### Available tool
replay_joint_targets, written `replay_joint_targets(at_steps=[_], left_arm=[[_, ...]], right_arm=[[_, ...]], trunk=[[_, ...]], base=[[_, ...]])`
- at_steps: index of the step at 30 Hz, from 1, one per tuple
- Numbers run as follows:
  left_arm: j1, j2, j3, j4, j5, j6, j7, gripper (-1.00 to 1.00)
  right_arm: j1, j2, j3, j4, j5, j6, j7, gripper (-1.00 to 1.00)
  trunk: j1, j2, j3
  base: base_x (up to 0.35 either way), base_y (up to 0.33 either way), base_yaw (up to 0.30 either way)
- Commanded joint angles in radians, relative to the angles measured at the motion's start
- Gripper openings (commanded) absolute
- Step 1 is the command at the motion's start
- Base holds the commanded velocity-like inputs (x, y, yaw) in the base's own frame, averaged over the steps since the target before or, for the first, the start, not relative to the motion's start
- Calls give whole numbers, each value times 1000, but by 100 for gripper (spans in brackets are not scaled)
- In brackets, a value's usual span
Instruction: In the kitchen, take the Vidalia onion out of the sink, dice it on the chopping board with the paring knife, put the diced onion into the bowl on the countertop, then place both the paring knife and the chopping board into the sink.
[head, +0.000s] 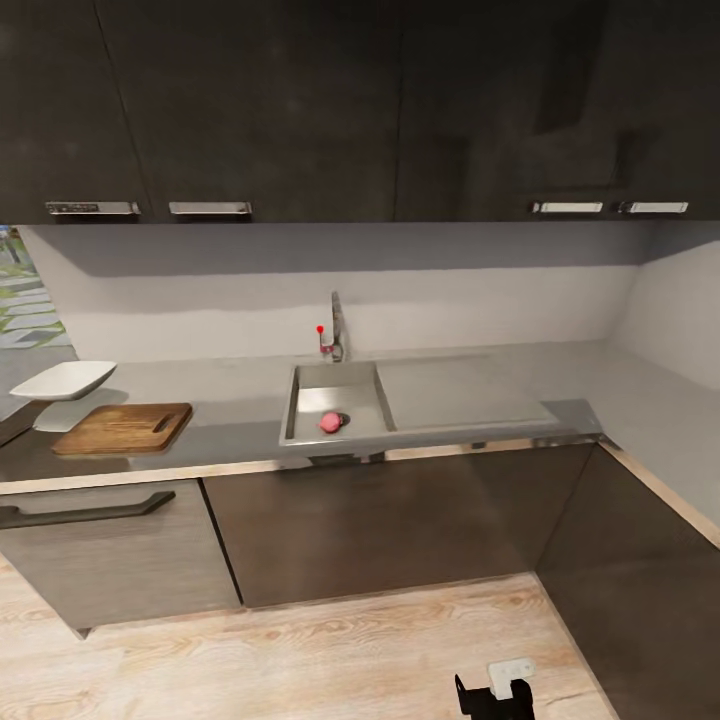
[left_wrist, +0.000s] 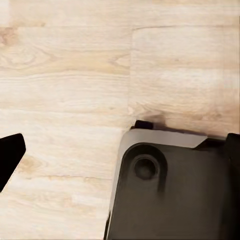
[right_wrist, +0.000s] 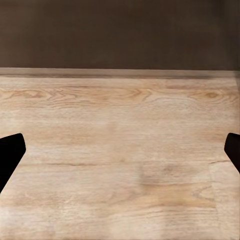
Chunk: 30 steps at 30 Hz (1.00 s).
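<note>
Resting by the drain in the sink (head: 310, 385), the pinkish Vidalia onion (head: 329, 422) looks round, firm, likely slippery; grasp across its middle. The right gripper (right_wrist: 120, 150) hangs spread wide; the left gripper's state I cannot tell.

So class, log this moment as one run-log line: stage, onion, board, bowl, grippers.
stage: facing counter, nothing grasped | onion: in sink | board: on countertop | bowl: beside board | right gripper: open, over floor

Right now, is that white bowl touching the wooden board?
Cannot tell. In the head view the bowl sits just behind the chopping board, but no clear gap or contact shows.
</note>
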Motion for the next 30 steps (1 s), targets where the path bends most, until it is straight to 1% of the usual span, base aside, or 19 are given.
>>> replay_joint_targets(at_steps=[1, 3, 5, 6, 8, 10, 12, 14, 15, 16, 17, 20, 22, 24, 25, 26, 27, 28, 30], left_arm=[[1, -4, -7, -60, 2, 59, 1, 100], [1, -10, -61, -258, 2, 214, 2, 100], [1, -11, -90, -348, 2, 276, 3, 100], [1, -12, -111, -432, 2, 338, 4, 100], [1, -13, -124, -510, 2, 398, 5, 100], [1, -17, -139, -647, 1, 507, 5, 100], [0, -19, -143, -693, 0, 545, 5, 100], [-13, -34, -147, -739, -1, 586, 6, 100], [-22, -43, -148, -745, -1, 592, 6, 100], [-52, -62, -149, -758, -2, 605, 6, 100], [-95, -74, -150, -765, -3, 615, 7, 100], [-150, -80, -150, -769, -4, 629, 8, 100], [-209, -83, -151, -770, -4, 663, 8, 100], [-313, -86, -152, -772, -4, 745, 8, 100], [-351, -87, -152, -772, -4, 771, 9, 100], [-371, -88, -152, -772, -4, 783, 9, 100], [-415, -90, -152, -772, -4, 805, 9, 100], [-439, -90, -152, -772, -4, 816, 9, 100], [-546, -92, -152, -772, -2, 872, 10, 100]], right_arm=[[-1, 0, -8, 1, 11, -3, -3, 100], [-1, -2, -9, 1, 11, -2, -3, 100], [-1, -2, -9, 1, 11, -2, -3, 100], [-1, -2, -9, 1, 11, -2, -3, 100], [-1, -2, -9, 1, 11, -2, -3, 100], [-1, -2, -9, 1, 11, -1, -3, 100], [-1, -2, -9, 1, 11, -1, -3, 100], [-1, -2, -9, 1, 11, 0, -3, 100], [-1, -3, -9, 1, 11, 0, -3, 100], [-1, -3, -9, 2, 11, 0, -3, 100], [-1, -3, -9, 2, 11, 0, -3, 100], [-1, -3, -9, 1, 11, 0, -3, 100], [-1, -3, -9, 2, 11, 1, -3, 100], [-1, -3, -9, 2, 11, 1, -3, 100], [-1, -3, -9, 1, 11, 1, -3, 100], [-1, -3, -9, 1, 11, 1, -3, 100], [-1, -3, -9, 1, 11, 1, -3, 100], [-1, -3, -9, 1, 11, 1, -3, 100], [-1, -4, -10, 1, 11, 1, -3, 100]], trunk=[[0, -1, -1], [0, -1, -1], [0, -1, -1], [0, -1, -1], [0, -1, -1], [0, -1, -1], [0, -1, -1], [0, -1, -1], [0, -1, -1], [0, -1, -1], [0, -1, -1], [0, -1, -1], [0, -1, -1], [0, -1, -1], [0, -1, -1], [0, -1, -1], [0, -1, -1], [0, -1, -1], [0, -1, -1]], base=[[0, 0, 0], [0, 0, 0], [0, 0, 0], [0, 0, 0], [0, 0, 0], [0, 0, 0], [0, 0, 0], [0, 0, 0], [0, 0, 0], [0, 0, 0], [0, 0, 0], [0, 0, 0], [0, 0, 0], [0, 0, 0], [0, 0, 0], [0, 0, 0], [0, 0, 0], [0, 0, 0], [0, 0, 0]])
